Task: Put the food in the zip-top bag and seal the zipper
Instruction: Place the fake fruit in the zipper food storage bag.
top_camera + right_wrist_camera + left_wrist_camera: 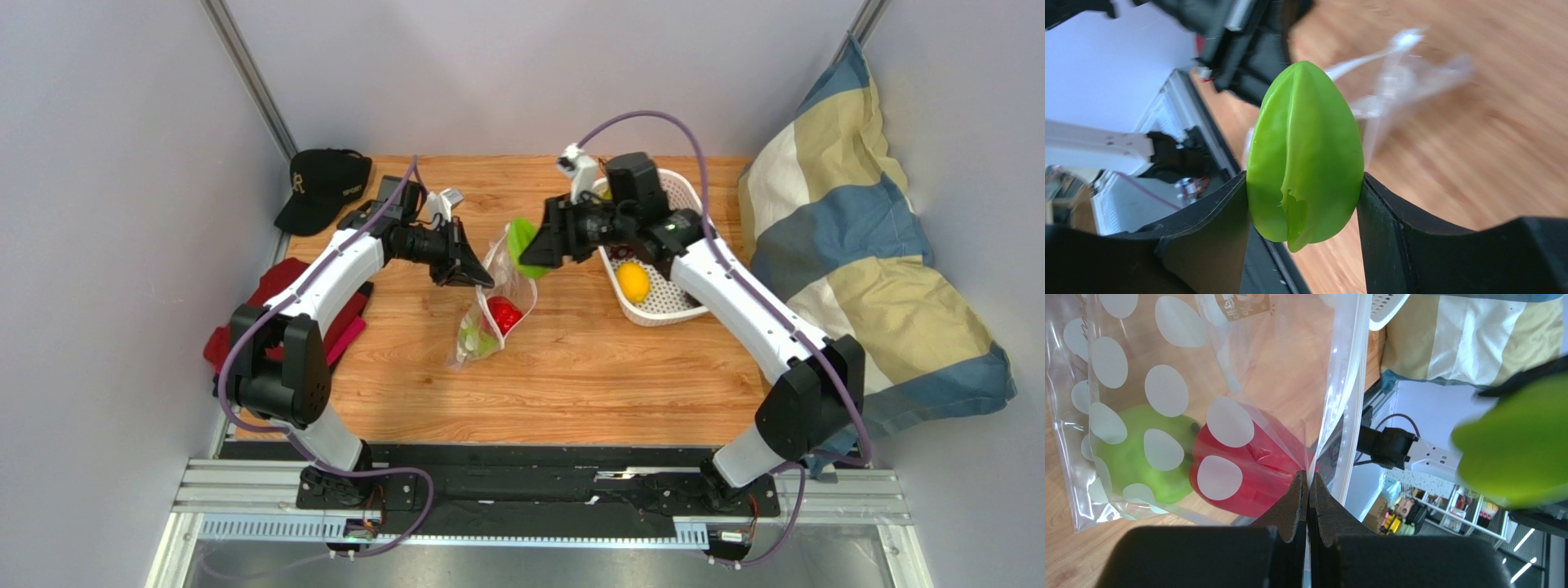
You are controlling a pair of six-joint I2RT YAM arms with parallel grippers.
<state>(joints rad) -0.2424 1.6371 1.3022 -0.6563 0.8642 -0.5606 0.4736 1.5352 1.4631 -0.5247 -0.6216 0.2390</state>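
Observation:
The zip-top bag [496, 298] is lifted at its mouth, its lower end resting on the table. My left gripper [471, 265] is shut on the bag's top edge [1309, 478], next to the zipper [1346, 386]. Through the dotted plastic [1168, 331] show a red pepper [1254, 471] and a green piece [1171, 482]. My right gripper [535, 249] is shut on another green piece of food [1306, 153], held just right of the bag's mouth; it also shows in the left wrist view [1517, 441]. A yellow lemon [633, 282] lies in the basket.
The white basket [669, 312] stands at the back right under the right arm. A black cap [325, 184] lies at the back left, a red cloth [252, 312] at the left edge. A striped pillow [859, 245] leans on the right.

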